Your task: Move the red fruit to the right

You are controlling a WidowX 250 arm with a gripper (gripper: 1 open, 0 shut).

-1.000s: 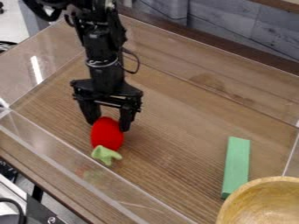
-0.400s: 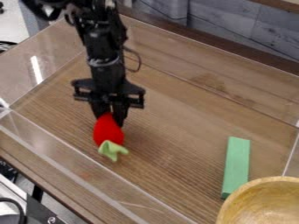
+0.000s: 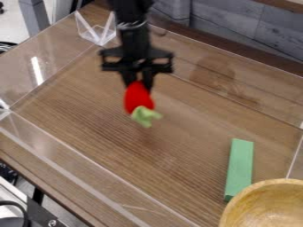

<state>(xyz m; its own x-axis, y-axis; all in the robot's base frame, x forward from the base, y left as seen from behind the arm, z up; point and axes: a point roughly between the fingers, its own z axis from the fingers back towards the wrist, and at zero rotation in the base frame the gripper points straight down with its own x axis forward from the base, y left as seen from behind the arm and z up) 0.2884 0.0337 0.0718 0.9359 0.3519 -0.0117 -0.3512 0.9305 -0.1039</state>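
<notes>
The red fruit (image 3: 138, 97) is a small red strawberry toy with a pale green leafy cap (image 3: 144, 115) hanging at its lower end. It hangs above the wooden table, lifted clear of the surface. My gripper (image 3: 137, 85) comes down from the black arm above and is shut on the fruit's upper part, its dark fingers on either side of it. The fruit's top is hidden between the fingers.
A flat light green block (image 3: 240, 167) lies at the right front. A wooden bowl's rim (image 3: 268, 206) shows in the bottom right corner. Clear plastic walls (image 3: 35, 66) enclose the wooden table (image 3: 190, 124).
My gripper closed on the red fruit, lifted it off the table and carried it up and to the right.
</notes>
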